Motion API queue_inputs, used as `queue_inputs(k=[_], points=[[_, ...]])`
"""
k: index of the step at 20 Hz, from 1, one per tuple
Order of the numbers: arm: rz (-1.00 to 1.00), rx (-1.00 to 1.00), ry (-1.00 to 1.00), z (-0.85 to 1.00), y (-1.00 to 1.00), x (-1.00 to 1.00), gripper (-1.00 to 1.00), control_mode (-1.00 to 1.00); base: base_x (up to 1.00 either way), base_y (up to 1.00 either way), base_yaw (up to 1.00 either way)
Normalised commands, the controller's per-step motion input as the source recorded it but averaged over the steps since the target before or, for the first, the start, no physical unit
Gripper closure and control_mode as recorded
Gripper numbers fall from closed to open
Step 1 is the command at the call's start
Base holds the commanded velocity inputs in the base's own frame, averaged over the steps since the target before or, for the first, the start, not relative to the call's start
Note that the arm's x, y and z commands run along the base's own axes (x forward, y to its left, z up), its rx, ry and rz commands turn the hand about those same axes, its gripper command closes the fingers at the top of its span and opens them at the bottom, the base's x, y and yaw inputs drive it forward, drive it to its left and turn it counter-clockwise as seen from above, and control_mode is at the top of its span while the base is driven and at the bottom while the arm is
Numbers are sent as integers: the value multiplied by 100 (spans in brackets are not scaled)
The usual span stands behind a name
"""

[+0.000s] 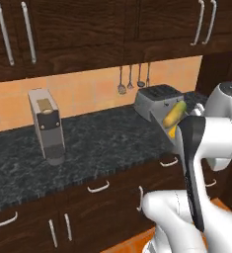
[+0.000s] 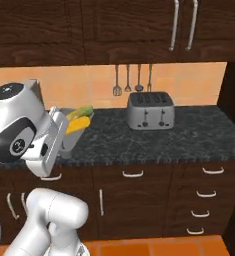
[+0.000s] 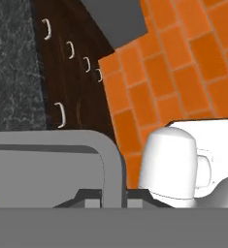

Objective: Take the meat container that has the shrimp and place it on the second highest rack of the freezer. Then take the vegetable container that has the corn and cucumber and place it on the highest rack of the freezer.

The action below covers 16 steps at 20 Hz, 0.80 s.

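I see the grey tray (image 2: 71,134) lifted above the dark speckled counter (image 2: 189,135), tilted, with the bright yellow corn (image 2: 75,125) and the duller green cucumber (image 2: 81,113) lying side by side in it. In the left base view the cucumber (image 1: 175,113) and a sliver of corn (image 1: 172,131) poke out just behind the white arm (image 1: 206,138), in front of the toaster (image 1: 157,101). Through the hand camera the tray's rounded grey rim (image 3: 108,160) runs right up to the bottom, where the pincer (image 3: 105,201) sits closed narrow on the tray's edge; a tiny yellow corner shows at the far left bottom.

Around that, the counter carries a silver toaster (image 2: 150,110) against the orange tiled wall and a grey coffee machine (image 1: 47,126) further along. Four utensils (image 2: 132,80) hang on the wall above the toaster. Dark wood cupboards (image 2: 139,25) with long metal handles run overhead, and dark drawers (image 2: 204,195) with curved handles sit below the counter. The floor (image 3: 183,63) is orange tile.
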Motion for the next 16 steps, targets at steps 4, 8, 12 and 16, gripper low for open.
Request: queue_inputs(k=[4, 8, 12, 16], points=[[0, 0, 0, 0, 0, 0, 100, 100, -11, 0, -93], [0, 0, 0, 0, 0, 0, 100, 100, 0, 0, -100], [0, 0, 0, 0, 0, 0, 100, 100, 0, 0, -99], [0, 0, 0, 0, 0, 0, 100, 100, 0, -6, -92]])
